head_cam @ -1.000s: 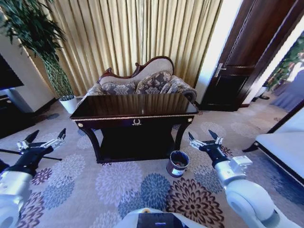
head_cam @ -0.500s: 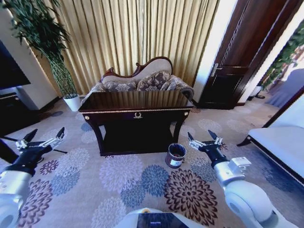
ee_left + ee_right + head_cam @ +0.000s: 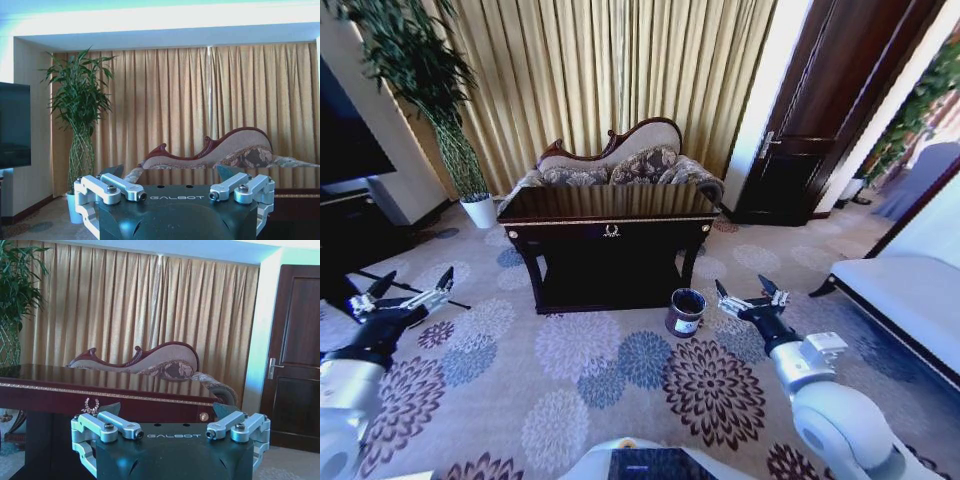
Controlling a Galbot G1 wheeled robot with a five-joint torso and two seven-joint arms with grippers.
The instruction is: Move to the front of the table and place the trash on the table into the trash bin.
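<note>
Trash bin [image 3: 686, 311] just beside right gripper [image 3: 748, 292], jaws spread, empty.

Both arms reach forward and low from the robot's body, spread wide to either side, each bent at the elbow with a white forearm leading into a dark wrist. The left end effector [image 3: 406, 286] sits at the far left, its two dark pointed fingers [image 3: 445, 278] spread apart with nothing between them. The right end effector [image 3: 745, 292] is held out on the right at a lower height, fingers [image 3: 767, 287] likewise splayed wide and empty.
</note>
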